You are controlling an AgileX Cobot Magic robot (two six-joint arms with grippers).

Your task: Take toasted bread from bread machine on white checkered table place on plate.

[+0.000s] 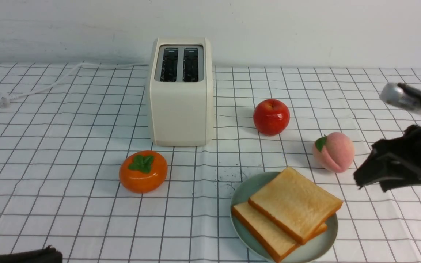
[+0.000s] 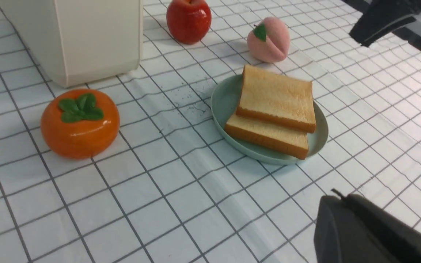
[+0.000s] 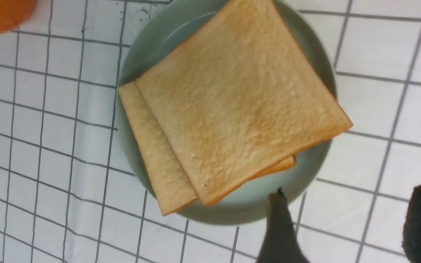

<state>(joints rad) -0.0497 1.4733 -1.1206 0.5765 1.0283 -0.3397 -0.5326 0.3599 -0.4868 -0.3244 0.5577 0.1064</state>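
Golden-tan toast slices point(image 1: 295, 205) overlap on the mint-green plate point(image 1: 246, 186), evidently set down as the task asks, so the right gripper point(image 3: 345, 204) hangs beside them spread and empty, while the idle left gripper point(image 2: 338, 195) is pressed together.

L pincer point(image 2: 336, 204) shut, low at near L edge; R pincer point(image 3: 345, 219) open, empty, at R.

The right arm point(image 1: 420, 146) shows matte black, jagged-edged parts and a rounded silver-grey piece, its outlines softly blurred.
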